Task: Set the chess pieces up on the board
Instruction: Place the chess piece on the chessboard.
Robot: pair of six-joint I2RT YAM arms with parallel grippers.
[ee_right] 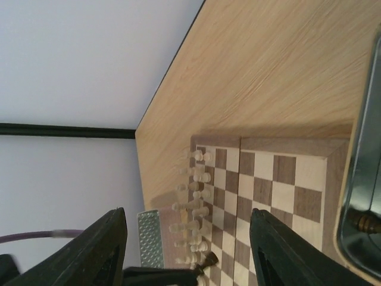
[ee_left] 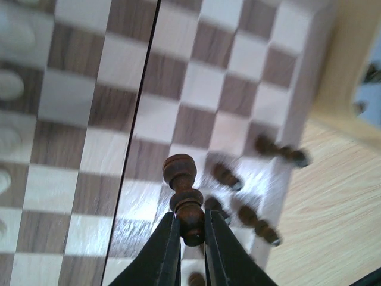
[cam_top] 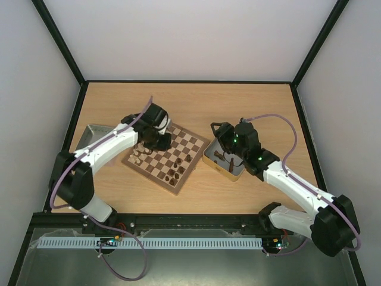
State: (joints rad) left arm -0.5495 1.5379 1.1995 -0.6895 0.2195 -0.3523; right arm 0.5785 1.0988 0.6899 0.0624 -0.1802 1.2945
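You've got the board (cam_top: pixel 172 156) mid-table, turned corner-on to the arms. The tray (cam_top: pixel 92 132) sits left of it and a bit behind, partly under the left arm. The tin (cam_top: pixel 209 159) sits right of it, just beside the right corner. On the board, one row of pieces (cam_top: pixel 138 156) runs along the far-left edge and a second cluster (cam_top: pixel 175 174) along the near-right edge. One held piece (ee_left: pixel 183 190) hangs over the board's far-left part, pinched in the left gripper (ee_left: pixel 189 229). At least two loose pieces lie in the tin, but the view's blurry.

board (cam_top: pixel 172 152) middle bare, pieces (cam_top: pixel 172 174) crowd edges
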